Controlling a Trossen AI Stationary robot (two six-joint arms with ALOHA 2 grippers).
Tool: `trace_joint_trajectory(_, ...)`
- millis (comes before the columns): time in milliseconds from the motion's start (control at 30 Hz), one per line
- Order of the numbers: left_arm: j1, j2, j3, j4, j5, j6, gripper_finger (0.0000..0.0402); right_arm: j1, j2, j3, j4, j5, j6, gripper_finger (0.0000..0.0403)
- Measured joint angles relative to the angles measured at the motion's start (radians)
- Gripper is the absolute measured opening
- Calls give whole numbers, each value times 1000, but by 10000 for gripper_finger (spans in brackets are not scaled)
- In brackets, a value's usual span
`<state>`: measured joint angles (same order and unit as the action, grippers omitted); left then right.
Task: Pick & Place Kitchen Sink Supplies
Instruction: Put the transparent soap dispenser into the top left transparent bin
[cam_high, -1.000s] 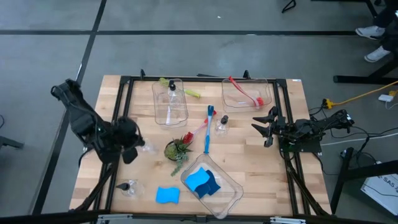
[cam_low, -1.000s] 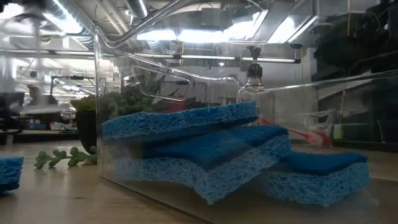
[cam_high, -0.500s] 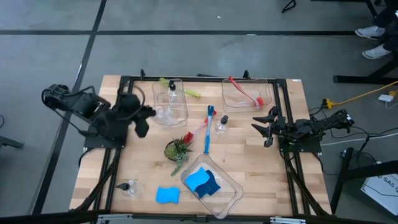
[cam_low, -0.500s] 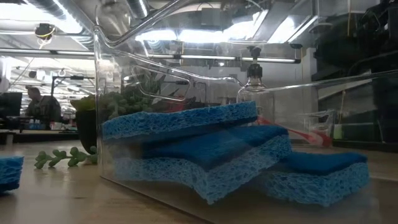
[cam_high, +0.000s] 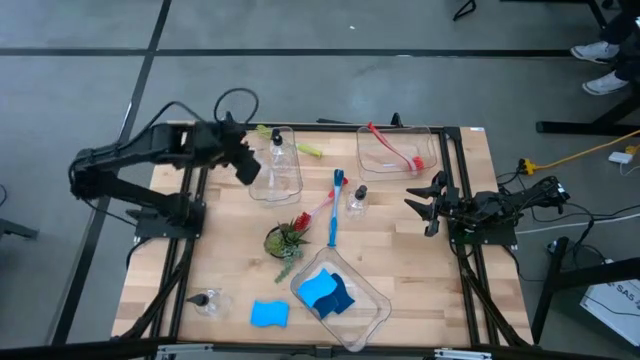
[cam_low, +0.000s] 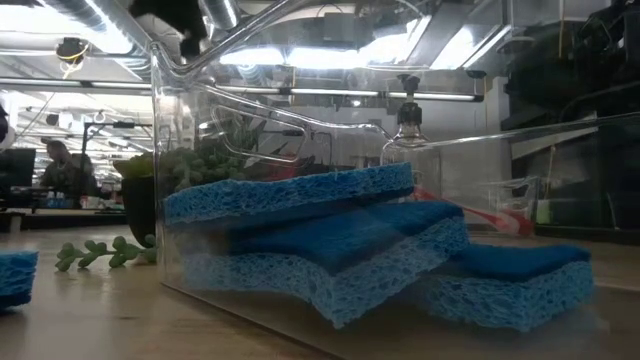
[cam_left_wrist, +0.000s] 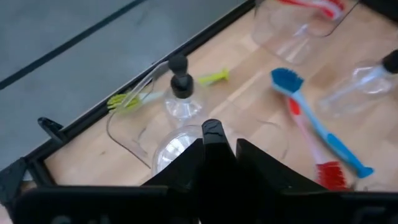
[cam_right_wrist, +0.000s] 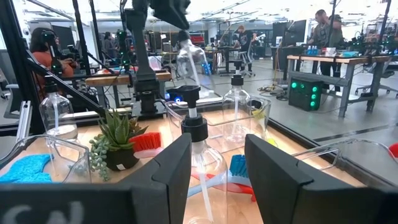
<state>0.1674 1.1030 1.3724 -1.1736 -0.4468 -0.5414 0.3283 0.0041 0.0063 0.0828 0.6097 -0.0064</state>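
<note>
Partly done. Loose, left of and nearer than the potted plant (cam_high: 285, 240): standing bottle (cam_high: 205, 299), one sponge (cam_high: 268, 313). Behind-left of the plant, left gripper (cam_high: 247, 169) clamped on a clear bottle (cam_right_wrist: 188, 62) above the bottle bin (cam_high: 290, 190). Unsorted just right of the plant: red brush (cam_high: 318, 212), blue brush (cam_high: 336, 205), standing bottle (cam_high: 357, 198). Far right of the plant, right gripper (cam_high: 425, 205) parted, empty.

Potted plant (cam_high: 287, 238) mid-table; three clear bins (cam_high: 383, 150).
</note>
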Motion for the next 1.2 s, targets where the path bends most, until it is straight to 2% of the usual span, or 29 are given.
trace_joint_trajectory(233,192,76,-10,147,221,196,76,0,0,0,0,0,3,149)
trace_joint_trajectory(400,273,136,-12,126,296,276,76,0,0,0,0,0,3,149)
trace_joint_trajectory(567,339,158,-12,120,309,342,76,0,0,0,0,0,3,149)
trace_joint_trajectory(800,436,158,-15,125,321,354,76,0,0,0,0,0,3,149)
trace_joint_trajectory(900,463,158,-52,152,356,335,76,0,0,0,0,0,1,149)
trace_joint_trajectory(1200,546,158,-183,322,364,278,76,0,0,0,0,0,1,149)
